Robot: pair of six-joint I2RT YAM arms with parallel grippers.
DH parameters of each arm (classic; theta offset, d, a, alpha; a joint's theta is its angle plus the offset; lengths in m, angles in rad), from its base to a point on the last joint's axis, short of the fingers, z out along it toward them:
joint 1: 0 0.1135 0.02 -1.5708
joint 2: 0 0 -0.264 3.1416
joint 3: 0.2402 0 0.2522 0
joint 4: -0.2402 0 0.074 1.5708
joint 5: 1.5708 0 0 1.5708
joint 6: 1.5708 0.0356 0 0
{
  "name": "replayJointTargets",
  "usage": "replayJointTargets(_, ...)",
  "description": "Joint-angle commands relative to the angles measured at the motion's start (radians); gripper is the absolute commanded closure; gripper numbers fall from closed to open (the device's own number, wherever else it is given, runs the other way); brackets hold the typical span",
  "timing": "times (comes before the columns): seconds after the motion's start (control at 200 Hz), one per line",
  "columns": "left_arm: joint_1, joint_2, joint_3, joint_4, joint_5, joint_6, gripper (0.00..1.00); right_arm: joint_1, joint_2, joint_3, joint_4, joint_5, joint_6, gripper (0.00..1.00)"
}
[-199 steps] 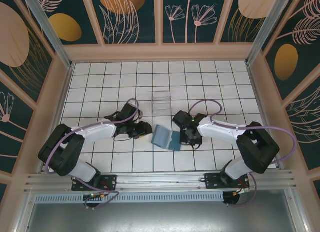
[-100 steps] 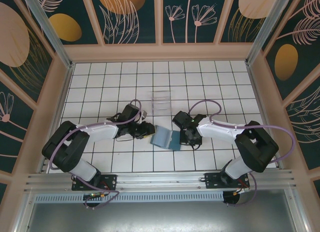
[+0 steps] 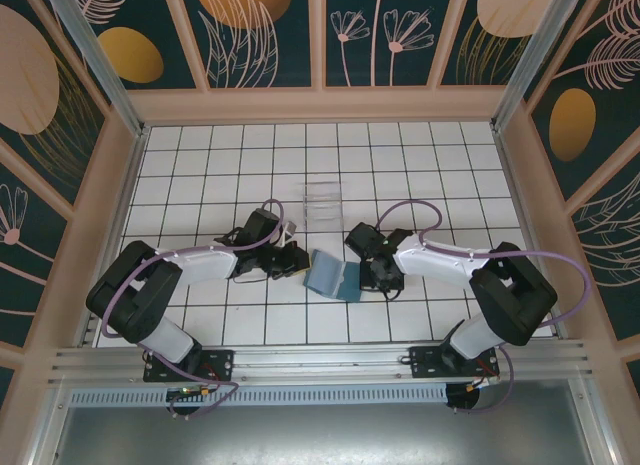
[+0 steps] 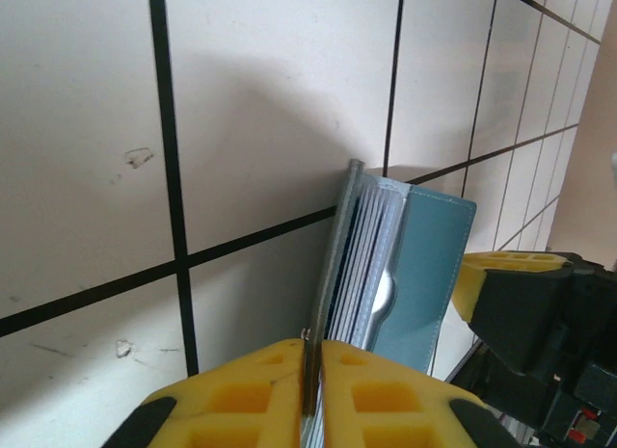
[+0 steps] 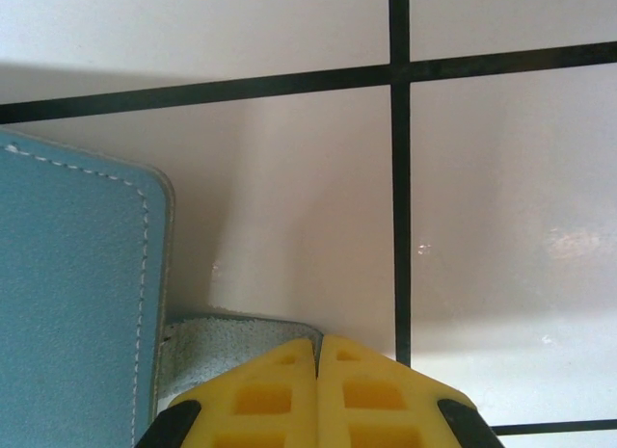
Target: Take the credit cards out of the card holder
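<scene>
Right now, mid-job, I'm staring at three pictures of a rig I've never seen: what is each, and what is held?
A left arm and a right arm are bolted at the near edge of the tiled table. The wide picture looks down from above. The other two come from a camera on each wrist, so the yellow pads there are that arm's own tool. On the table lie a teal card holder and, farther back, a clear plastic box. The left tool is closing on the holder's thin edge. The right tool is shut at its corner flap; whether it pinches that, I cannot tell.
</scene>
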Motion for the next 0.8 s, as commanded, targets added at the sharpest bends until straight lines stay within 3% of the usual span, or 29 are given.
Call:
replayJointTargets(0.0, -0.011, -0.007, 0.016, 0.03, 0.033, -0.01, 0.89, 0.008, 0.022, 0.015, 0.017, -0.012, -0.006, 1.0)
replayJointTargets(0.28, -0.034, -0.056, 0.134, -0.133, -0.012, 0.048, 0.99, 0.027, 0.043, 0.046, 0.134, -0.11, 0.006, 1.0)
replayJointTargets(0.54, -0.034, -0.12, 0.302, -0.504, -0.229, 0.164, 1.0, 0.047, 0.096, 0.113, 0.22, -0.154, 0.01, 1.0)
replayJointTargets(0.796, -0.035, -0.125, 0.282, -0.532, -0.258, 0.151, 1.0, 0.039, 0.121, 0.137, 0.185, -0.121, -0.006, 1.0)
